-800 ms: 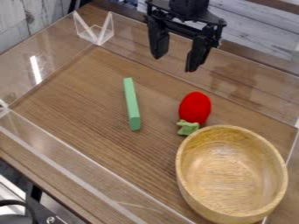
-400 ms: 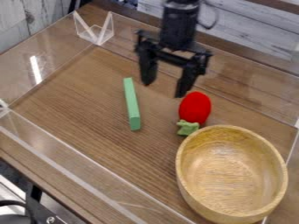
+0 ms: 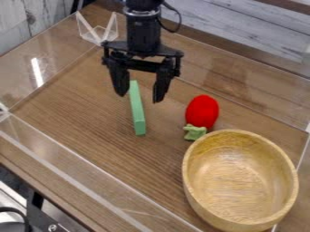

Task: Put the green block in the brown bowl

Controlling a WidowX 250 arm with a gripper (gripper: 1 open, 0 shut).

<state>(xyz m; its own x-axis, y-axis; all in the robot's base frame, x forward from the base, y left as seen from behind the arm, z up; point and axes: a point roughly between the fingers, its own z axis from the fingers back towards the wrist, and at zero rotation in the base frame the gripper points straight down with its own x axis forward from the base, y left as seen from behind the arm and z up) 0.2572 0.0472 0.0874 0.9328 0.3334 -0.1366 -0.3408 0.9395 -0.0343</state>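
The green block (image 3: 138, 111), a long thin light-green bar, lies flat on the wooden table left of centre. My gripper (image 3: 140, 84) hangs pointing down over the block's far end, open. One dark finger stands left of the bar and the other (image 3: 164, 85) right of it, with nothing held between them. The brown bowl (image 3: 240, 179), a large round wooden bowl with a thick rim, sits empty at the front right.
A red strawberry toy (image 3: 202, 111) with green leaves lies between the block and the bowl's rim. Clear acrylic walls (image 3: 49, 63) ring the table, with a clear bracket (image 3: 97, 32) at the back left.
The gripper has moved left and toward the front, coming down from the back of the table to straddle the green block's far end. It stayed open.
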